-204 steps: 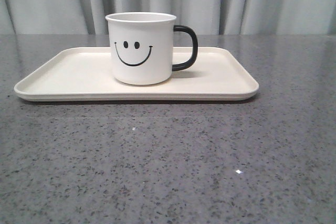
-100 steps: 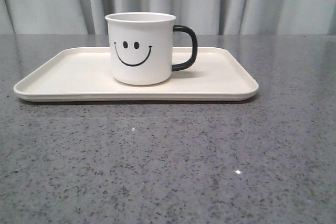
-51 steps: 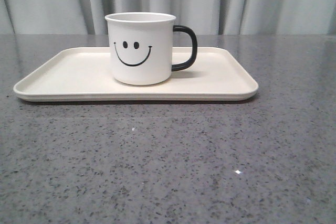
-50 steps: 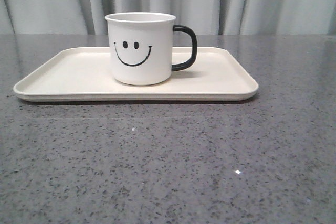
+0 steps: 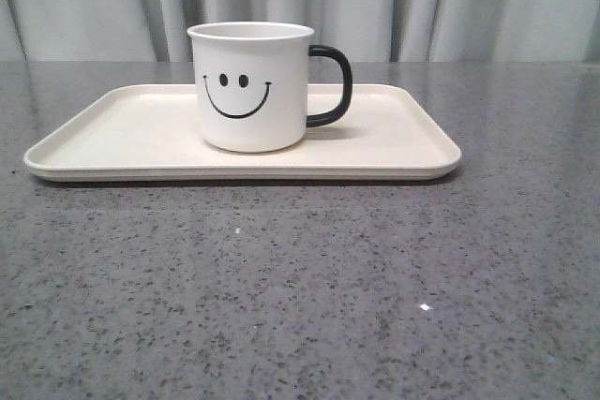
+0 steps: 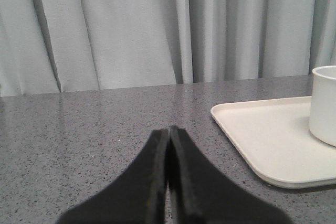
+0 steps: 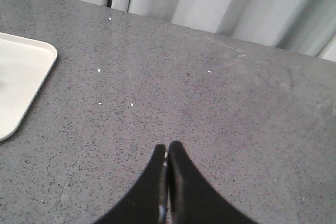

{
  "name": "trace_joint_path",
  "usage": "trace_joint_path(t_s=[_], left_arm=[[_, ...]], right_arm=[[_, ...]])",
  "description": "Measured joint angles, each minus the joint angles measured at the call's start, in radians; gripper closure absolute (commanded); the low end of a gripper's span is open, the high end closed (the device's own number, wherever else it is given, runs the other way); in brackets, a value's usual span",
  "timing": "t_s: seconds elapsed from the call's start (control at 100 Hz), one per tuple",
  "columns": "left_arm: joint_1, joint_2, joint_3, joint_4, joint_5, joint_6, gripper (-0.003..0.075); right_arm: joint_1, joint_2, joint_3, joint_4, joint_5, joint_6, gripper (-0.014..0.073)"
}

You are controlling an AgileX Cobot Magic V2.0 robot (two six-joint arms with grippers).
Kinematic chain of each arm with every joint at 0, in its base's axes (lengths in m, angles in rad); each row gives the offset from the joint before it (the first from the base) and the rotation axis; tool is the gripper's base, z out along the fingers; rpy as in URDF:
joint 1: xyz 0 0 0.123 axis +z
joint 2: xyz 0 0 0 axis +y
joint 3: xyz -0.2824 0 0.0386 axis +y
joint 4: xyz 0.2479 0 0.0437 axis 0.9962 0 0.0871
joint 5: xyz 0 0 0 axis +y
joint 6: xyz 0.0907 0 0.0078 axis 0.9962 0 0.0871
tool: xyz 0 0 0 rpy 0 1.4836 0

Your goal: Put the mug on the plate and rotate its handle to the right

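Note:
The white mug [image 5: 251, 86] with a black smiley face stands upright on the cream-white plate [image 5: 112, 133], near its middle. Its black handle [image 5: 333, 86] points to the right in the front view. Neither gripper shows in the front view. My left gripper [image 6: 168, 132] is shut and empty, low over the table to the left of the plate [image 6: 262, 135]; the mug's edge [image 6: 324, 103] shows at the frame's side. My right gripper [image 7: 167, 148] is shut and empty over bare table, apart from the plate's corner [image 7: 21, 77].
The table [image 5: 300, 288] is grey speckled stone. Pale curtains [image 5: 422, 2] hang along its far edge.

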Motion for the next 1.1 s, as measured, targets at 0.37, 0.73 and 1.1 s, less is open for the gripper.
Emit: trace_joint_path(t_s=[0.37, 0.73, 1.1], left_arm=[[0.000, 0.000, 0.000, -0.002, 0.000, 0.000, 0.0740], [0.000, 0.000, 0.000, -0.002, 0.000, 0.000, 0.0740], [0.000, 0.000, 0.000, -0.002, 0.000, 0.000, 0.0740]], right_arm=[[0.000, 0.000, 0.000, 0.000, 0.000, 0.000, 0.0706], [0.058, -0.066, 0.010, 0.000, 0.000, 0.000, 0.0706], [0.190, -0.306, 0.246, 0.013, -0.139, 0.007, 0.0706]])
